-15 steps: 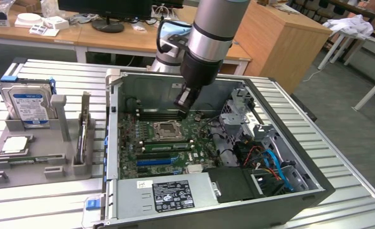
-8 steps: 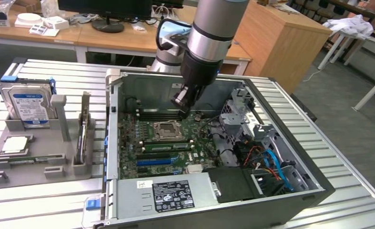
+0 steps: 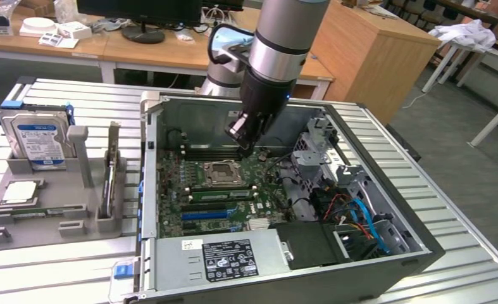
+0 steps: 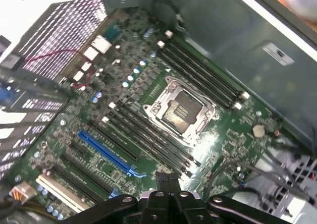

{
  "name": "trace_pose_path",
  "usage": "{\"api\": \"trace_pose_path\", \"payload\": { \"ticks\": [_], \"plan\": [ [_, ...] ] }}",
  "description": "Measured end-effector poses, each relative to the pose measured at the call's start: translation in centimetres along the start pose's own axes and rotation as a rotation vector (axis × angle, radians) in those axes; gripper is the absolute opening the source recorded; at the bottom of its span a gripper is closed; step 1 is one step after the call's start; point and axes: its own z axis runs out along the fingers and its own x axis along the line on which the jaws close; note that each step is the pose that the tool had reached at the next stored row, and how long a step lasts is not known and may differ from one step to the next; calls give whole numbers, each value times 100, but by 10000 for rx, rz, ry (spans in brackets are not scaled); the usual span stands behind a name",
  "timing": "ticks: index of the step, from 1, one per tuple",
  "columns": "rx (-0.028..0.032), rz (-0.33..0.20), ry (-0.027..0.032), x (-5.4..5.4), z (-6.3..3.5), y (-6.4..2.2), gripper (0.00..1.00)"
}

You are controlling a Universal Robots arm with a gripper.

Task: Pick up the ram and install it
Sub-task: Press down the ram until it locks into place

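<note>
Wrist view: jaws clenched together, holding nothing, above motherboard [image 4: 148,110] memory slots.

Even, bright indoor light falls on the open computer case [image 3: 291,209], and its inner walls cast soft shadow over the motherboard [image 3: 223,183]. In the wrist view, glare whitens the vent grille [image 4: 64,30] beside the motherboard [image 4: 148,110], the corners smear, and the dark claw [image 4: 166,184] looks soft.
</note>
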Motion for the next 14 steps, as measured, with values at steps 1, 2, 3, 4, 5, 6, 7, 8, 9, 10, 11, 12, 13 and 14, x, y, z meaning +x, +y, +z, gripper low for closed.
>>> {"api": "trace_pose_path", "payload": {
  "ticks": [1, 2, 3, 4, 5, 6, 7, 8, 9, 10, 11, 12, 13, 14],
  "plan": [
    [10, 159, -12, 0, 0, 0, 11],
    [21, 319, -24, 0, 0, 0, 11],
    [33, 493, -37, 0, 0, 0, 11],
    [44, 654, -47, 0, 0, 0, 11],
    [55, 815, -59, 0, 0, 0, 11],
    [66, 976, -71, 0, 1, 0, 11],
    [75, 1120, -80, 0, 1, 0, 11],
    [75, 1182, -80, 0, 0, 0, 11],
    [72, 1186, -72, 1, 0, 0, 11],
    [72, 1187, -71, 1, 0, 0, 11],
    [72, 1187, -72, 1, 0, 0, 11],
    [68, 1187, -67, 1, 1, 1, 11],
    [56, 1203, -48, 0, 1, 0, 11],
    [30, 1256, -9, 0, 1, 0, 11]
  ]
}}
